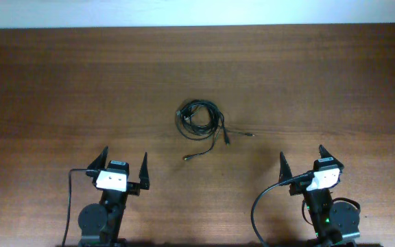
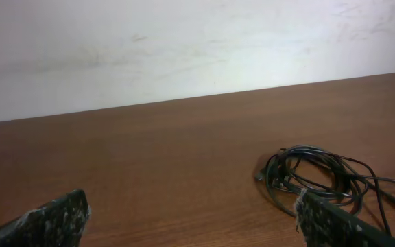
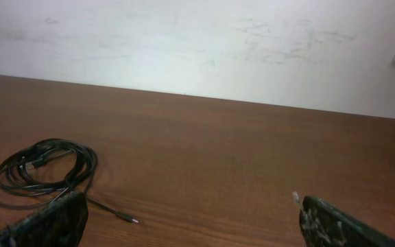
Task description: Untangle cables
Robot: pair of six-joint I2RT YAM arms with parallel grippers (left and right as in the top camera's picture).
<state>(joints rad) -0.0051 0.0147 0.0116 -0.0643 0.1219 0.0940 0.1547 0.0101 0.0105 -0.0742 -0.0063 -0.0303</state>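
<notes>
The cables (image 1: pixel 199 120) lie as a small coiled bundle of thin black cords near the middle of the wooden counter (image 1: pixel 60 82), touching neither arm. From the coil, one strand runs out toward 4 o'clock and ends in a small plug (image 1: pixel 252 134). Another curves down toward 7 o'clock to a second plug end (image 1: pixel 186 158). A third short plug (image 1: pixel 226 139) lies just beside the coil at 5 o'clock.

The left claw (image 1: pixel 125 154) sits at the counter's near edge, at about 8 o'clock from the bundle, its two dark fingers spread wide with nothing between them. The right claw (image 1: pixel 302 152) sits at about 4 o'clock from the bundle, equally wide apart and holding nothing. Both are well apart from the cords.

A thicker black cable (image 1: pixel 71 199) loops from the left arm's base, and another (image 1: pixel 258 206) from the right arm's base, where a green light (image 1: pixel 328 221) glows. A pale wall (image 2: pixel 184 48) stands behind the counter's far edge.
</notes>
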